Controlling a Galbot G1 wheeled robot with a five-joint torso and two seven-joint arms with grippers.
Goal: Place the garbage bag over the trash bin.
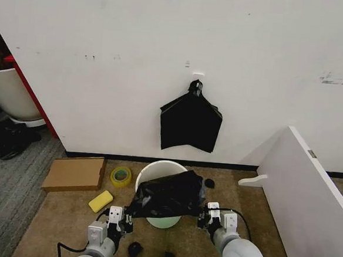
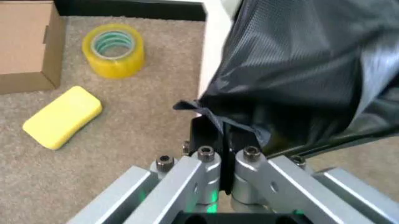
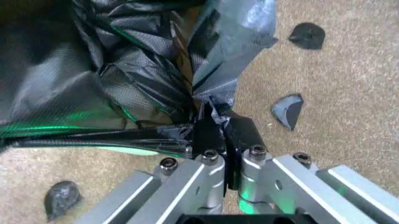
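Note:
The garbage bag (image 1: 168,196), glossy black and crinkled, hangs stretched between my two grippers in front of the white trash bin (image 1: 154,173), covering the bin's near and right side. My left gripper (image 1: 125,217) is shut on the bag's left edge (image 2: 215,119). Its right edge (image 3: 209,109) is pinched in my right gripper (image 1: 205,214), which is shut as well. The bin's far rim and part of its inside stay uncovered, and its pale green base (image 1: 163,222) shows below the bag.
A yellow tape roll (image 1: 121,176), a yellow sponge (image 1: 100,201) and a flat cardboard box (image 1: 75,173) lie left of the bin. A bunch of black bags (image 1: 190,121) hangs on the wall behind. A white panel (image 1: 306,185) stands to the right. Small black scraps (image 1: 135,249) dot the carpet.

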